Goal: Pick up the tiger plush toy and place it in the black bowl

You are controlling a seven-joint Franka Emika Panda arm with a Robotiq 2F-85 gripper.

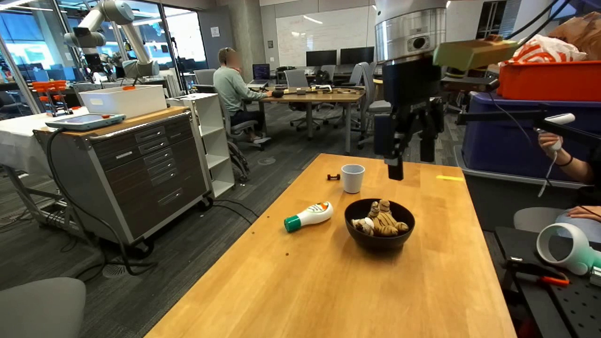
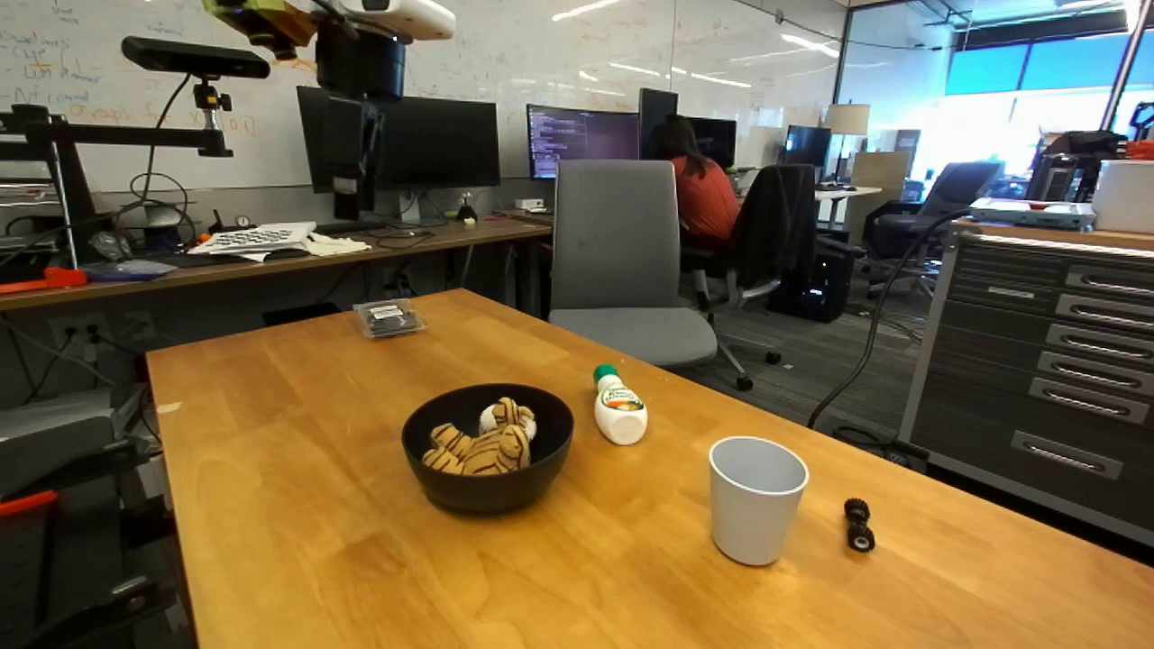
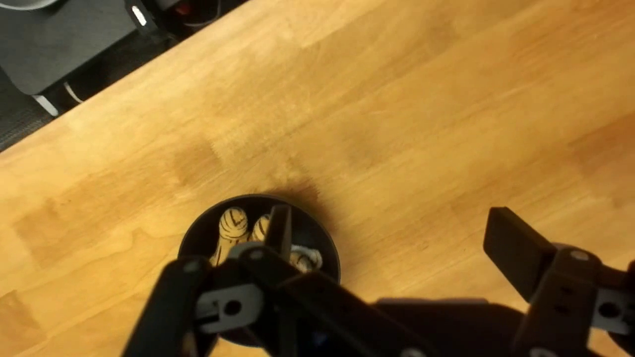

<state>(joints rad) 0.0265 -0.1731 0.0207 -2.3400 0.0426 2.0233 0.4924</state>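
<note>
Near the left edge of the wooden worktop (image 1: 328,295), in an exterior view, a white bottle (image 1: 315,214) lies on its side, green cap (image 1: 292,224) towards that edge. Nearer the far left corner stands a pale cup (image 1: 353,180), upright — and closer to the left edge, just beside the cup but apart from it, a small dark dumbbell-shaped piece (image 1: 333,177). A yellow strip (image 1: 450,178) lies by the far right corner. In an exterior view, a clear packet (image 2: 389,318) lies at the far edge, near its right-hand corner; a grey chair (image 2: 622,257) stands just beyond the right edge — and farther off, a dark drawer cabinet (image 2: 1010,356).
</note>
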